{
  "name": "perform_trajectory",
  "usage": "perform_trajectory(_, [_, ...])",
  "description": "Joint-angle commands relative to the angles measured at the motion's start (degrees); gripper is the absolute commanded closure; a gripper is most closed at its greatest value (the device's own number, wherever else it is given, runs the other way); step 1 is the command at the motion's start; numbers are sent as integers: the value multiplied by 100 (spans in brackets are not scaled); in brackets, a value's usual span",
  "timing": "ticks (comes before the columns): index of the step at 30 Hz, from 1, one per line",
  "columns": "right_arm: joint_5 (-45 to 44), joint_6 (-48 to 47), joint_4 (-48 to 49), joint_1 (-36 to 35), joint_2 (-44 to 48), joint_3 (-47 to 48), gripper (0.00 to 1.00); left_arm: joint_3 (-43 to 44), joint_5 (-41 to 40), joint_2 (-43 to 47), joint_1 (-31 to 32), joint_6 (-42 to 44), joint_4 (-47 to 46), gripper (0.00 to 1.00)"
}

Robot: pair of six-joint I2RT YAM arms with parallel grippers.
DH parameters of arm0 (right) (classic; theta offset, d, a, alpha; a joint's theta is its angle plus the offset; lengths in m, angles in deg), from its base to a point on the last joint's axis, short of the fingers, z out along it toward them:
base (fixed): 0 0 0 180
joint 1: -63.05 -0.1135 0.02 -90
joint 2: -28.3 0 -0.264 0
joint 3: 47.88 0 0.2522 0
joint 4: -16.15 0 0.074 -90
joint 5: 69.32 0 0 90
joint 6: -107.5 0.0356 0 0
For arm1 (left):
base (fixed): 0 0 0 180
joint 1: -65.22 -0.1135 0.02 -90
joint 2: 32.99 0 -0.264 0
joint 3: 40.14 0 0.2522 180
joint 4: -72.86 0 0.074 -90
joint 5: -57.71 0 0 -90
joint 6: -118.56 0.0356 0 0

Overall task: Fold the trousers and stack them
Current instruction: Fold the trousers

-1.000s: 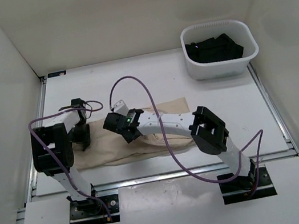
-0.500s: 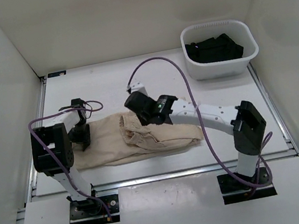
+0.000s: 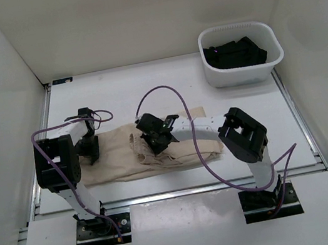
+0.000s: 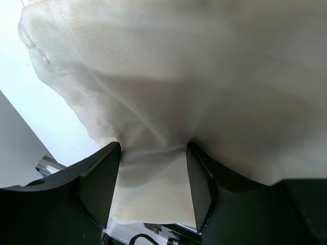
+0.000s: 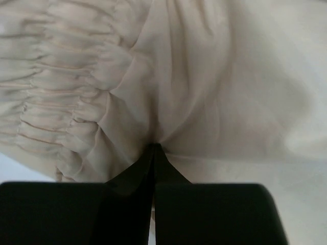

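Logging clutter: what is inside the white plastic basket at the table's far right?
Crumpled black fabric lies in the white plastic basket. Whether it is one garment or several, and anything beneath it, is hidden.

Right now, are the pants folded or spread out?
Partly folded: the trousers lie stretched out, but the gathered waistband sits on top near their middle.

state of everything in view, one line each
trousers: lying wrinkled, partly folded, gripped at one spot
left gripper: jaws partly open around a fold of the trousers
right gripper: jaws shut, pinching the trousers
basket: upright, holding the black garment
black garment: crumpled inside the basket
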Motion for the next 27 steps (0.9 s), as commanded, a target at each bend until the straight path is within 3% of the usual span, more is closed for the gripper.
perform_trajectory(1, [267, -232, 173, -259, 130, -129, 100, -103, 323, -62, 41, -148, -124, 34])
perform_trajectory(5, [-523, -232, -108, -374, -116, 37, 100, -155, 323, -62, 41, -148, -124, 34])
perform_trajectory(9, [-1515, -985, -967, -786, -476, 958, 97, -156, 323, -62, 41, -148, -124, 34])
perform_trajectory(11, [-2184, -988, -1861, -946, -626, 1820, 83, -156, 261, -62, 41, -148, -124, 34])
perform_trajectory(12, [-2465, -918, -2049, -946, -574, 1962, 70, -103, 261, -62, 41, -148, -72, 34])
perform_trajectory(13, [-2563, -674, -2138, -832, -435, 1963, 40, -103, 261, -62, 41, -148, -72, 34])
perform_trajectory(16, [-2469, 115, -2087, -351, 592, 1148, 16, -103, 261, -62, 41, -148, -72, 32])
perform_trajectory(18, [-2118, 653, -2025, 359, 1480, 247, 10, -103, 261, -62, 41, -148, -72, 32])
perform_trajectory(22, [-572, 1455, -1271, 1706, 2850, -1637, 8, -51, 314, 0, 41, -148, -72, 32])
perform_trajectory(27, [467, 1614, -586, 2578, 3205, -2826, 6, 64, 314, 0, 41, -148, -10, 32])
